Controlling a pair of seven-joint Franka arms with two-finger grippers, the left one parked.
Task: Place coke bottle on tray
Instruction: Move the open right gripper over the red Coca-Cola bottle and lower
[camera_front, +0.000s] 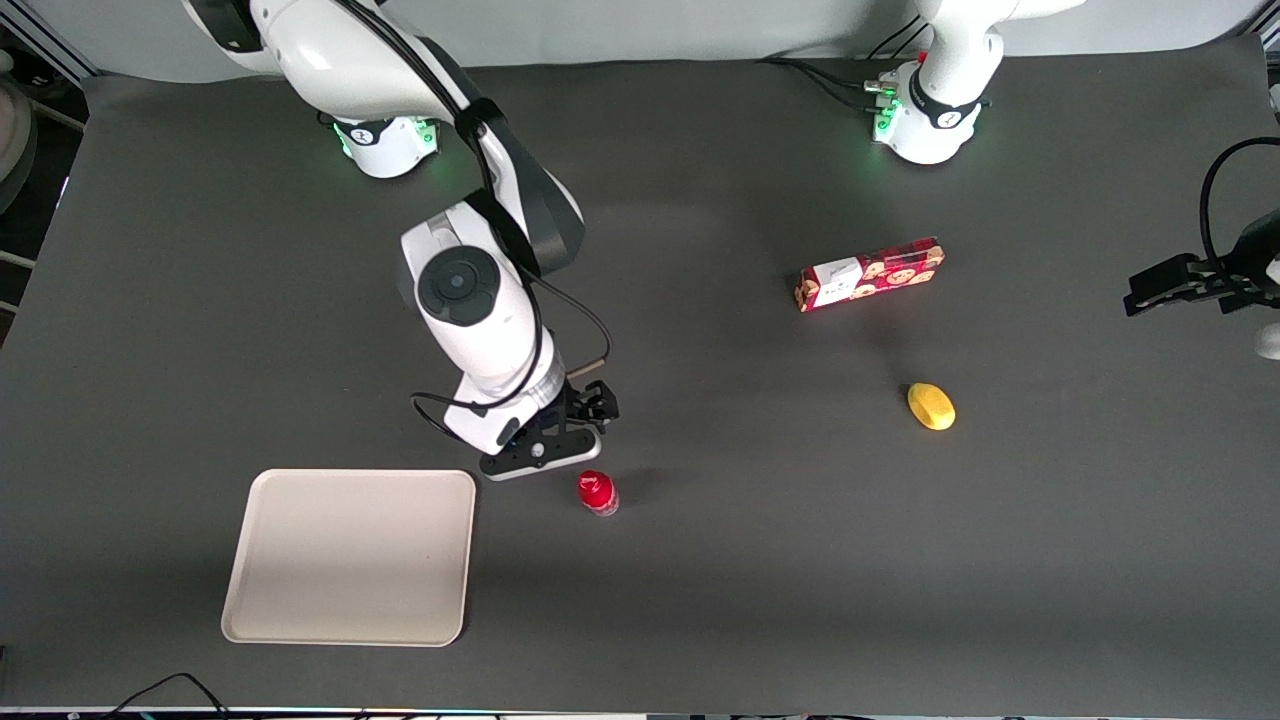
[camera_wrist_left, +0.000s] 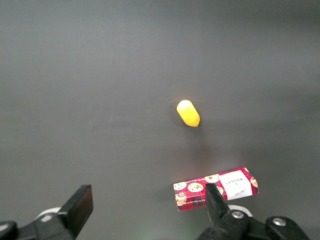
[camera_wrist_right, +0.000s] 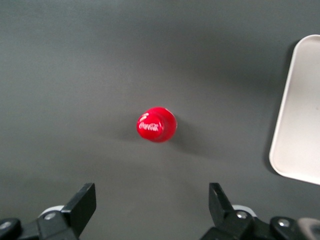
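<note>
The coke bottle (camera_front: 598, 493) stands upright on the table (camera_front: 760, 560), just beside the beige tray (camera_front: 350, 556) but not on it. The gripper (camera_front: 592, 412) hovers well above with fingers spread wide and holding nothing, probably lining up to descend around the red cap.

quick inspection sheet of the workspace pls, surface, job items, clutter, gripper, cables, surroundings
surface: dark grey table, matte, no spills seen.
job's things: coke bottle stands upright on the table beside the tray, apart from it; the tray holds nothing.
clutter: red cookie box and yellow object lie toward the parked arm's end of the table.
grippers: gripper hovers above the table next to the bottle, fingers open, holding nothing.
cables: black cable loops along the working arm's wrist; more cables run at the parked arm's base.
surroundings: light backdrop along the table's edge by the arm bases.
</note>
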